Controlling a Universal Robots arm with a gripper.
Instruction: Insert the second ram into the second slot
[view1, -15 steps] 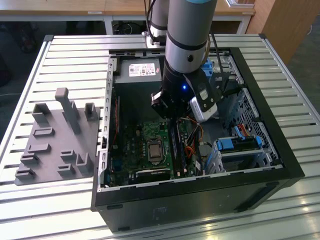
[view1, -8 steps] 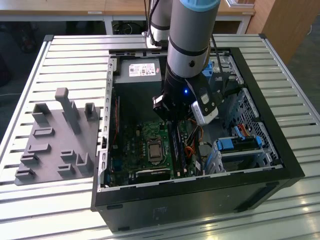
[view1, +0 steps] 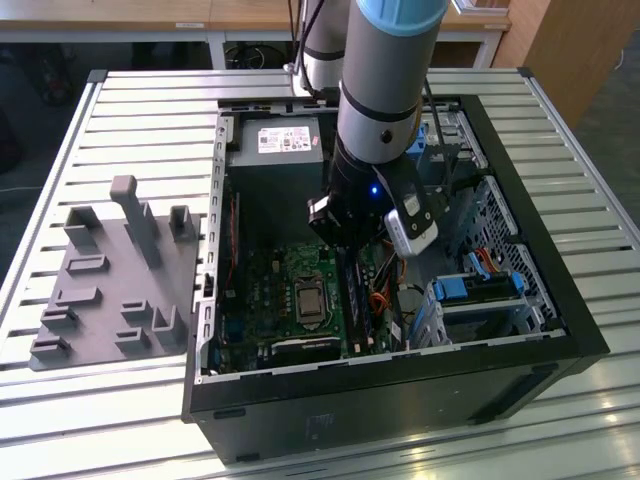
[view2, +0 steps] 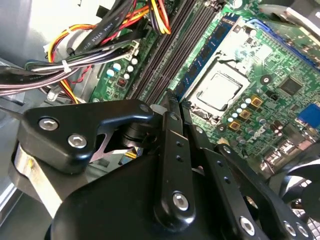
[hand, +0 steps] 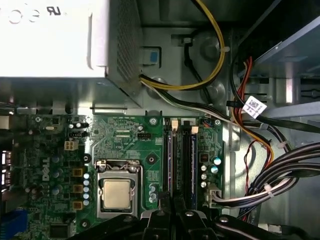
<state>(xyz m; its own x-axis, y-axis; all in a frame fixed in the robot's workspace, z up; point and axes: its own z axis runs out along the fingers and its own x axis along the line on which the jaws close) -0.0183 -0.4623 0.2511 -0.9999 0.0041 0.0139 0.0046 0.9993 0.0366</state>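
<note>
Black linkage of the gripper (view2: 179, 104) lies closest in both wrist views, its two fingers (view2: 175, 150) drawn together to a hairline gap on the near end of the second ram (view2: 210, 55). That blue stick stands edge-up in the slot nearest the CPU socket (view2: 220, 90), running straight away from the fingertips. On its far side lie the bare black slots (view2: 165, 50), parallel and just beside it.

Room is tight here. In the first wrist view the gripper (hand: 173, 200) sits between the socket (hand: 117, 192) and a thick cable bundle (hand: 280, 170) — black, grey, red and yellow leads looping near the slots' outer edge. The power supply (hand: 50, 40) overhangs the edge of the motherboard (hand: 125, 140), well apart from the slots.

In the exterior view the arm (view1: 385, 80) reaches down through the open side of the computer case (view1: 400, 385), whose walls ring it on every side. Blue drive-bay latches (view1: 470, 290) crowd the exterior view's right. The case rests on a slatted metal counter (view1: 150, 100), with a grey fixture plate (view1: 110, 290) near it at the exterior view's left.

Writing: a white label on the power supply (view1: 280, 145) has print too small to read, and a white tag (hand: 255, 106) on one cable carries a square code. White lettering on the board reads "DELL".
</note>
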